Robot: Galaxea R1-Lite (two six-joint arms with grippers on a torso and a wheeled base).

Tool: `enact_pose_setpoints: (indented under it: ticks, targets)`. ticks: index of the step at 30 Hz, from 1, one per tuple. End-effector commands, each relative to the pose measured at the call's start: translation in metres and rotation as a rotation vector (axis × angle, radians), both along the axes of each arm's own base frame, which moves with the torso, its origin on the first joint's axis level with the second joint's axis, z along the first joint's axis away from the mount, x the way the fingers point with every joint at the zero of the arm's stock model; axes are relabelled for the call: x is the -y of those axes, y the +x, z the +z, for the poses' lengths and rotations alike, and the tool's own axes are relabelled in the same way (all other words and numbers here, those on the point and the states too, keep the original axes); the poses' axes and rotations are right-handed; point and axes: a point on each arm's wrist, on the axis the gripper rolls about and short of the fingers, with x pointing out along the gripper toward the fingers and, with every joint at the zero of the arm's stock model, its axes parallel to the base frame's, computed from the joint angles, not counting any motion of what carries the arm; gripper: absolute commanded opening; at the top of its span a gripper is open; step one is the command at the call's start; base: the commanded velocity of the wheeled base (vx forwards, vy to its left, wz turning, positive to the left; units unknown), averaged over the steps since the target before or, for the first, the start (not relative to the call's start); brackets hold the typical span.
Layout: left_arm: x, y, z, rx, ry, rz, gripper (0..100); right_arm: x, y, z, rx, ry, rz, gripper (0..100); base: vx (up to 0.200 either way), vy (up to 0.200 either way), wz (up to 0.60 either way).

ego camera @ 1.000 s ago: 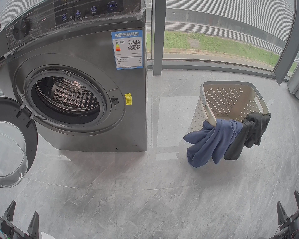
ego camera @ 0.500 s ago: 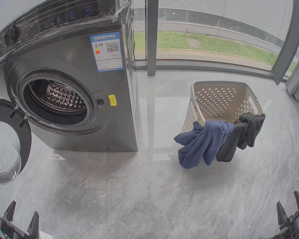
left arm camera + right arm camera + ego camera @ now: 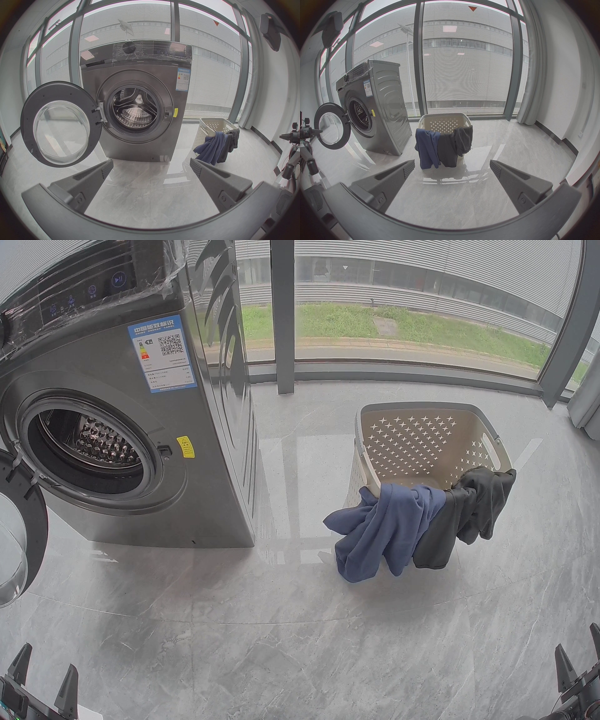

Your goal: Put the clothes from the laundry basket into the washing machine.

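A beige laundry basket [image 3: 431, 427] [image 3: 444, 120] stands on the floor at centre right. A blue garment [image 3: 381, 527] [image 3: 426, 147] and a dark grey garment [image 3: 469, 509] [image 3: 454, 143] hang over its near rim. The grey washing machine [image 3: 125, 427] [image 3: 137, 103] stands at the left with its round door [image 3: 59, 125] swung open and the drum [image 3: 94, 443] bare. My left gripper [image 3: 44, 677] [image 3: 150, 175] is open at the bottom left, far from both. My right gripper [image 3: 578, 659] [image 3: 451, 178] is open at the bottom right, facing the basket from a distance.
Grey marble-look floor [image 3: 300, 640] spreads wide between me, the machine and the basket. Tall windows [image 3: 406, 302] with dark frames stand behind. A curtain [image 3: 531, 72] hangs at the far right by the wall.
The whole head view has swung to the right: machine and basket sit further left in the picture. Both grippers stay at the same spots in the picture, still open.
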Motion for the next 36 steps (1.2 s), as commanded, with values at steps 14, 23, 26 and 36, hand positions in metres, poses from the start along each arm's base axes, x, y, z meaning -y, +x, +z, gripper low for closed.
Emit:
enact_pose_setpoints:
  ticks: [14, 23, 26, 36]
  targets:
    - [0.0000, 0.0003, -0.0047, -0.005, -0.001, 0.000, 100, 0.0000, 0.0007, -0.0046, -0.009, 0.000, 0.000, 100, 0.000, -0.186, 0.00]
    - [0.0000, 0.0003, -0.0047, -0.005, -0.001, 0.000, 100, 0.0000, 0.0007, -0.0046, -0.009, 0.000, 0.002, 100, 0.000, -0.111, 0.00]
    - [0.0000, 0.0003, -0.0047, -0.005, -0.001, 0.000, 100, 0.0000, 0.0007, -0.0046, -0.009, 0.000, 0.004, 100, 0.000, 0.000, 0.00]
    - [0.0000, 0.0003, -0.0047, -0.005, 0.000, 0.000, 100, 0.0000, 0.0007, -0.0046, -0.009, 0.000, 0.004, 100, 0.000, -0.100, 0.00]
